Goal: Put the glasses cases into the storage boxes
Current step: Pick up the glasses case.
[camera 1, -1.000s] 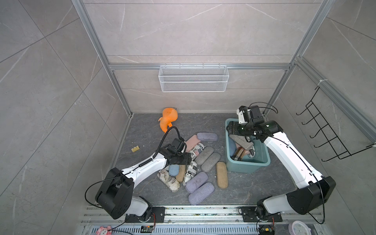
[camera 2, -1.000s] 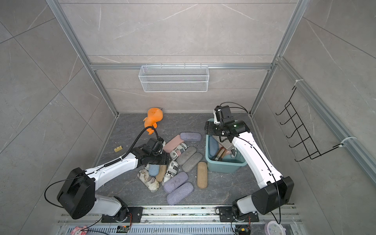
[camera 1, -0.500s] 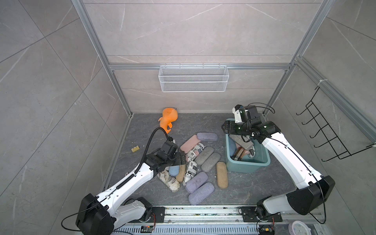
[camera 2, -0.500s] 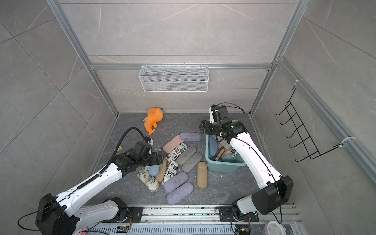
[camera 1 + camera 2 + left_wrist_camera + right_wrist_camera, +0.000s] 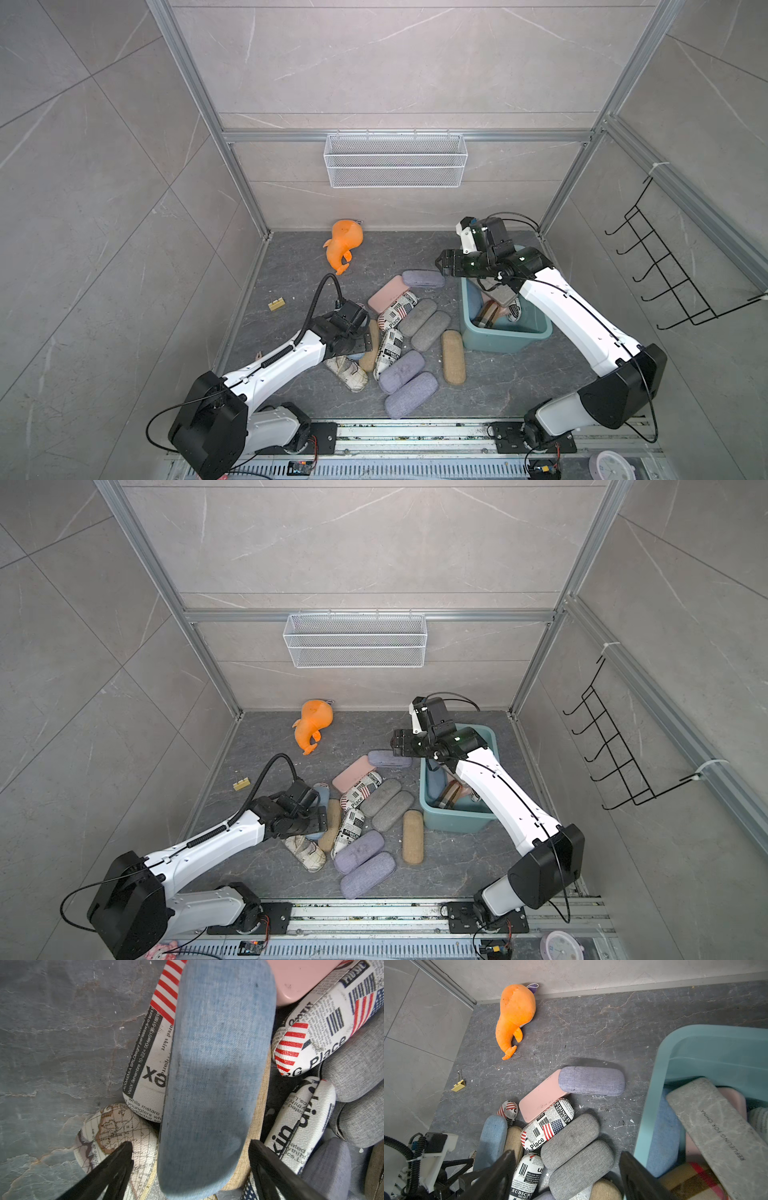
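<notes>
- Straddling the light-blue denim-cloth oblong glasses case (image 5: pixel 218 1064) with the left hand (image 5: pixel 190 1147): fingers spread, one on each side of its near end, not yet pinching. Probably set so in order to close across the narrow width.
- Picked, it seems, for lying on top of the heap, over a newspaper-print case (image 5: pixel 149 1064) and a tan cloth case (image 5: pixel 262 1095), so liftable without dragging the neighbours.
- Holding the right hand (image 5: pixel 566 1154) spread and empty above two grey fabric oblong cases (image 5: pixel 569 1138), with the teal-green plastic storage tub (image 5: pixel 652 1105) just beside it. Likely lined up for a short carry.
- Already lying inside the tub: a flat grey marbled case (image 5: pixel 716 1126), a blue one and a brown plaid one. Waiting beside the tub on the dark stone tabletop (image 5: pixel 591 1022): about a dozen more.
- Compared with a second ago: right hand gone from above the tub out toward the heap; left hand moved a little toward the near left, over the blue case, with the arm drawn back.
</notes>
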Action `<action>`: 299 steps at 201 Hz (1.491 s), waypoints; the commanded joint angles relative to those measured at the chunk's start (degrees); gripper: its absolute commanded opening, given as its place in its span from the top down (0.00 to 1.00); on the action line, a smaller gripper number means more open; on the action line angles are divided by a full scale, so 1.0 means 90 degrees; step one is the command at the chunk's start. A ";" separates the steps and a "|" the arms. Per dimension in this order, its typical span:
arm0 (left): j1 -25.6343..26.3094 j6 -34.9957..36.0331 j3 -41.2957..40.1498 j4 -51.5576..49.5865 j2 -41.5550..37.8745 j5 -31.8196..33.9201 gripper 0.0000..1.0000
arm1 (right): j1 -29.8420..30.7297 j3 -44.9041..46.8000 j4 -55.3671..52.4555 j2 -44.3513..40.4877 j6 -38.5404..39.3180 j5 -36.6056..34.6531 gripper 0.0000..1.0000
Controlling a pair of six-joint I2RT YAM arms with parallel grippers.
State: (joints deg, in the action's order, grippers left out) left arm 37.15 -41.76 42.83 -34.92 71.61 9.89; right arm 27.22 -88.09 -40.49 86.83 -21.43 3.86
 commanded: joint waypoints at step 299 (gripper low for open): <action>0.0094 0.1269 -0.0848 0.3550 -0.1790 -0.0848 0.47 | 0.0654 0.0604 0.1359 -0.0369 -0.0780 0.0243 0.27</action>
State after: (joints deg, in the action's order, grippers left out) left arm 37.89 -32.62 35.81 -11.40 56.69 3.14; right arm 32.38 -84.42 -32.27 86.17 -27.09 5.45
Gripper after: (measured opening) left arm 0.629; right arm 0.726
